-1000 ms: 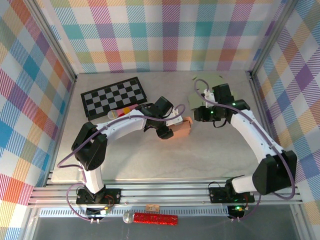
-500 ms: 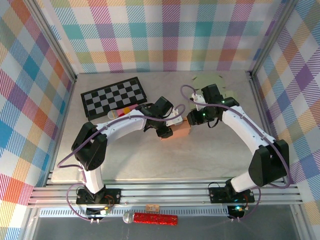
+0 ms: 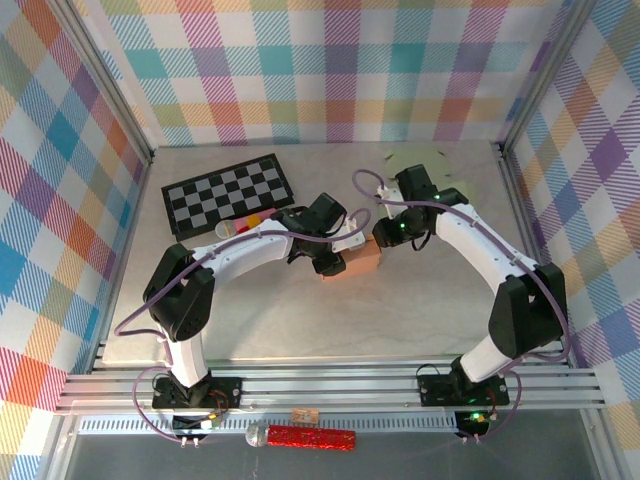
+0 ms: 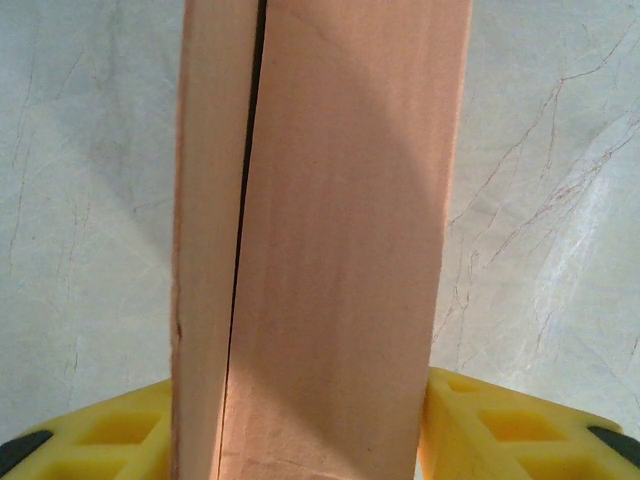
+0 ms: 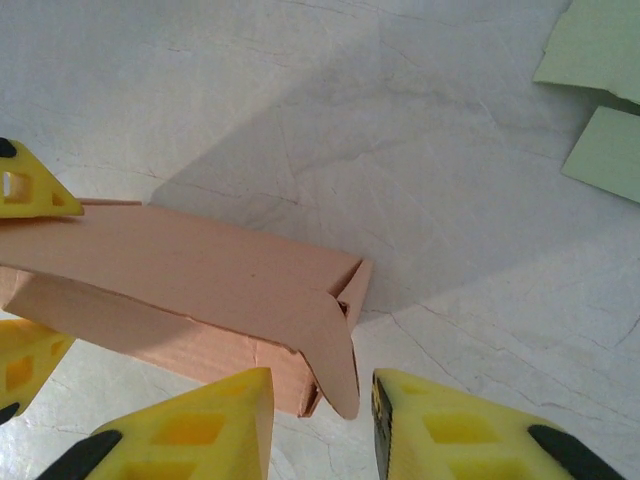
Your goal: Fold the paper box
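Note:
The pinkish-tan paper box [image 3: 362, 258] lies on the table between both arms. My left gripper [image 3: 330, 263] is shut on its left end; in the left wrist view the box [image 4: 330, 250] stands between the yellow fingers [image 4: 500, 425], which press both sides. My right gripper [image 3: 384, 236] is at the box's right end. In the right wrist view that gripper [image 5: 320, 425] is open, and a rounded end flap [image 5: 338, 350] of the box [image 5: 180, 270] hangs between its fingers [image 5: 190, 430] without being pinched. The box end behind the flap is open.
Pale green paper sheets [image 3: 420, 160] lie at the back right, also in the right wrist view [image 5: 600, 60]. A checkerboard mat [image 3: 230, 193] lies at the back left. Plaid walls enclose the table.
My right gripper has moved left from near the green sheets to the box's right end, straddling the flap. The left gripper and box have stayed put.

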Robot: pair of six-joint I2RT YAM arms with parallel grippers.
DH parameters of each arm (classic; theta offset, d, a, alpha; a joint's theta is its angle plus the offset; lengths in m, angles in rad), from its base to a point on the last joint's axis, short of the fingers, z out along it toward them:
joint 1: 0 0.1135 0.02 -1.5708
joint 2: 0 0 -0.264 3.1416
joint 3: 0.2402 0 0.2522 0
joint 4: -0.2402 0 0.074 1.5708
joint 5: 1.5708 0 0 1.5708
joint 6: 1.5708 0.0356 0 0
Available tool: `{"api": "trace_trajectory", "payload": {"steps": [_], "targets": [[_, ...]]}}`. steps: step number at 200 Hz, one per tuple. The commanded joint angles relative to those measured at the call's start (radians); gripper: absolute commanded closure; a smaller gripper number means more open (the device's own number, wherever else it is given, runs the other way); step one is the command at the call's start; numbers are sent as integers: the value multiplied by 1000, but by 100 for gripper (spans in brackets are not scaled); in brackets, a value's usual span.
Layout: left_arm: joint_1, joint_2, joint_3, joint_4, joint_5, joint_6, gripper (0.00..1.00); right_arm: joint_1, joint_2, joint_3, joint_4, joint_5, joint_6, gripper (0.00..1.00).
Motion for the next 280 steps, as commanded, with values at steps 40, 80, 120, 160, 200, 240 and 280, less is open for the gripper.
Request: {"api": "trace_trajectory", "payload": {"steps": [40, 80, 120, 160, 200, 240, 280], "targets": [[-15, -12, 20, -32, 21, 14, 49, 11, 22, 22, 5, 3, -60, 72], [-15, -11, 19, -32, 20, 10, 49, 14, 37, 24, 10, 11, -54, 77], [-15, -11, 21, -32, 18, 6, 49, 23, 37, 25, 5, 23, -48, 84], [-16, -11, 23, -32, 15, 3, 49, 38, 41, 39, -12, 47, -37, 92], [-15, -9, 24, -29, 8, -8, 48, 53, 43, 61, -43, 71, 30, 100], [-15, -3, 26, -26, 5, -26, 47, 62, 36, 49, -52, 68, 94, 100], [-9, 3, 30, -25, 15, -41, 49, 74, 22, -11, -1, 87, 116, 100]]}}
